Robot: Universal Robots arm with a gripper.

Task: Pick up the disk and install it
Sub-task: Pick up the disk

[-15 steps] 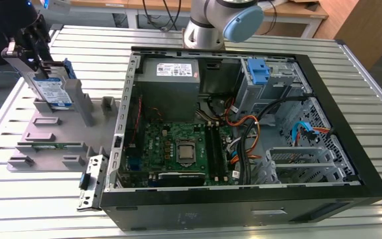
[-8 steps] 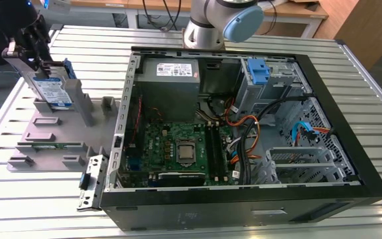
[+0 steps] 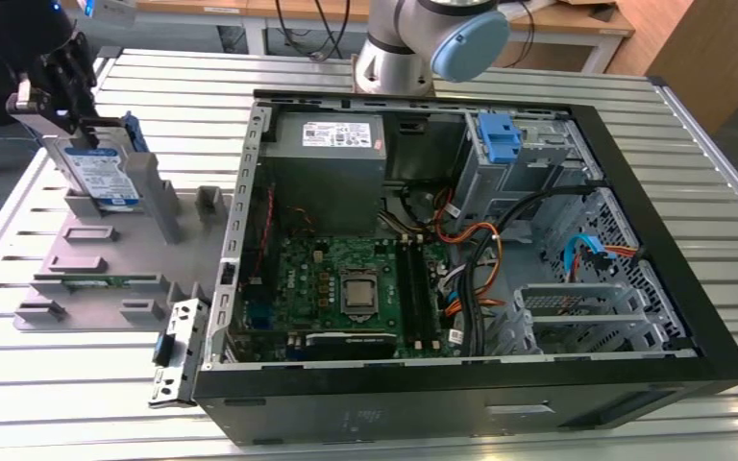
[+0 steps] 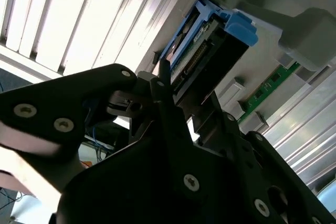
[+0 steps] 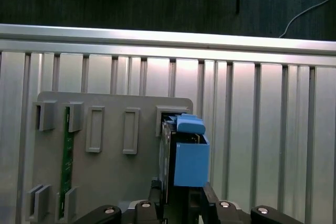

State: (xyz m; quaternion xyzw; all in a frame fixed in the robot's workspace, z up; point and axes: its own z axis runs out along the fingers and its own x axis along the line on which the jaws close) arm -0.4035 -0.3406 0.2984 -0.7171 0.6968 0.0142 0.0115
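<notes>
The fingers (image 4: 163,85) are pinched in narrow on either side of the disk (image 5: 191,156), and in both wrist views they look pressed right up against its end. So the gripper (image 5: 181,198) reads as clamped on the disk rather than just hanging over it.

The disk is standing on edge in a slot of the grey fixture (image 3: 100,259), label facing out and blue rails around it. From the exterior view its lower edge seems to sit down in that slot, so it doesn't look lifted clear.

Moving outward, the fixture lies flat on the slatted metal counter (image 3: 87,384). A green circuit strip (image 5: 66,156) sits in one of its other slots, well apart from the disk.

Taking the open computer case (image 3: 715,365) as the middle of the dial in the exterior view, the disk (image 3: 97,168) and gripper (image 3: 74,120) are out at about 10 o'clock, outside the case wall. Inside the case, the power-supply box (image 3: 331,134) is around 10 to 11 o'clock, and a blue bracket (image 3: 499,139) stands up at about 1 o'clock.

Progress-wise it looks early: the grab is on, but the disk isn't out of the fixture and the whole install is still to do.
</notes>
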